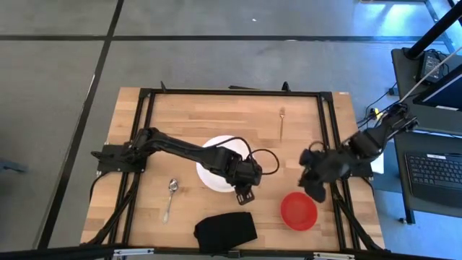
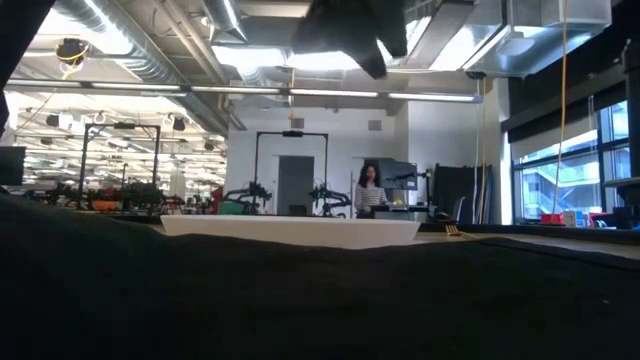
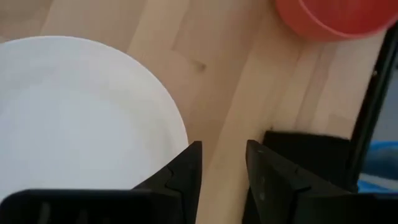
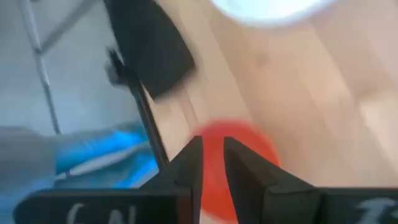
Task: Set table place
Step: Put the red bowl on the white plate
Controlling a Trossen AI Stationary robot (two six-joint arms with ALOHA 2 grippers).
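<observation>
You are looking down at the wooden surface (image 1: 216, 119) with both arms working over its near half. The left claw (image 1: 245, 193) is sitting just off the near right edge of the white plate (image 1: 211, 170); in the left wrist view its fingers (image 3: 186, 171) are standing a narrow gap apart, holding nothing, with the plate (image 3: 74, 118) just beside one fingertip. The right claw (image 1: 316, 188) is hanging over the surface just beside the far right rim of the red bowl (image 1: 299, 211). In the right wrist view its fingers (image 4: 189, 165) are nearly closed with a slim gap between them, gripping nothing, and the bowl (image 4: 249, 146) is lying directly beyond them. The spoon (image 1: 170, 198) is lying on the near left of the surface, well apart from the plate. The fork (image 1: 281, 123) is lying at the far side, right of centre. A black cloth (image 1: 226, 231) is resting at the near edge, between spoon and bowl.
</observation>
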